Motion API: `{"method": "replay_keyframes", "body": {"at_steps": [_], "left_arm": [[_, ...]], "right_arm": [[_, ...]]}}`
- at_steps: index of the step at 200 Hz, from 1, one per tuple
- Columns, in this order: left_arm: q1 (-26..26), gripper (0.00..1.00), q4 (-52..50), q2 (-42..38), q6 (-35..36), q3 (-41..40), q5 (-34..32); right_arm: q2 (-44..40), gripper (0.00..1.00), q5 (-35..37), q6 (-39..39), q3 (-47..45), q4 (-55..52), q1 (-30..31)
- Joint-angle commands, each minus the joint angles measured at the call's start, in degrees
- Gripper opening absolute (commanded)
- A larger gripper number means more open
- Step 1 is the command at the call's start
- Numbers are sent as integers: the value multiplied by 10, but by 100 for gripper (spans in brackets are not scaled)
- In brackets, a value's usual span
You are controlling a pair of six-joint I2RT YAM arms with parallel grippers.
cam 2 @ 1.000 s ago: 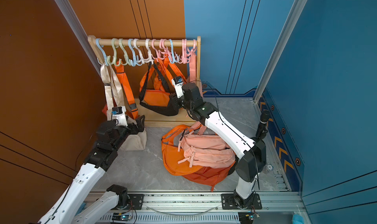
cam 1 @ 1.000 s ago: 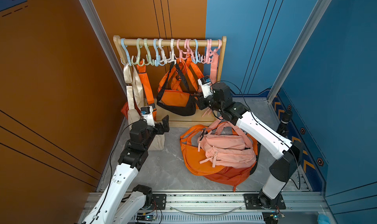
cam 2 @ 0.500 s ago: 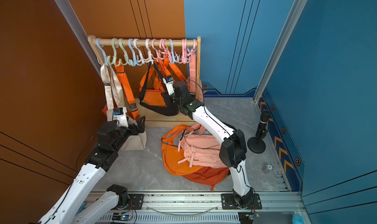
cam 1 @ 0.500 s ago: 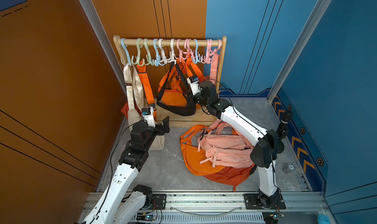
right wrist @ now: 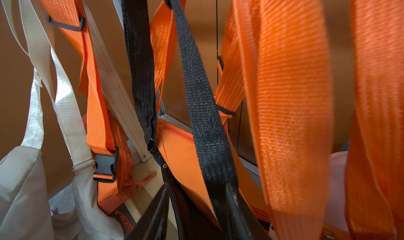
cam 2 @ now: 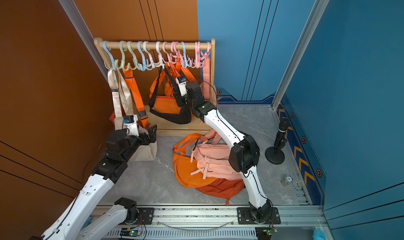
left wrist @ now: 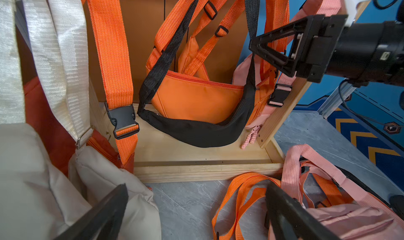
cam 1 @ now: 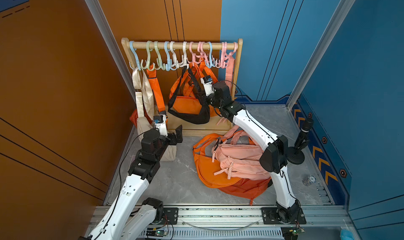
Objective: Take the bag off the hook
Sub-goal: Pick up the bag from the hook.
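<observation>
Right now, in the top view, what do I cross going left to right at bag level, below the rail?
In a top view: cream bag → black sling bag hanging on the rack → pink backpack on the floor → black stand.

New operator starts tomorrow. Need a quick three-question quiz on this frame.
1. True or false: the left gripper holds a bag.
2. In its own wrist view, which strap runs down to the right gripper: A beige, B black, C pink?
3. What colour is the backpack lying on the floor?

Key: 1 false, it is open and empty. 2 B, the black strap. 3 pink.
</observation>
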Motion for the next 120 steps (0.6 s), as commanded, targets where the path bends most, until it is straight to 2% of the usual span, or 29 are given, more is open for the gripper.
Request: {"method": "replay_keyframes", "body": {"at_steps": [1,34,62,76,105,120], "left_arm": [[-3,99,5,1,8,-8,12],[-3,99,10,5,10,-11,16],[-4,99,9,9,15,-12,11],[-6,99,9,13,18,-13,7],[-4,99,25,27,21,-18,7],[-4,98,29,39,24,-16,7]], "right_arm": [[22,44,7,-7,34,-2,-4],[56,45,-2,-5,69,0,-4],[100,44,-3,-10,150,-32,-3],[103,41,-4,-11,158,-29,-4],[98,18,-12,-13,159,-22,-5],[95,0,-13,-15,157,-23,-6]]}}
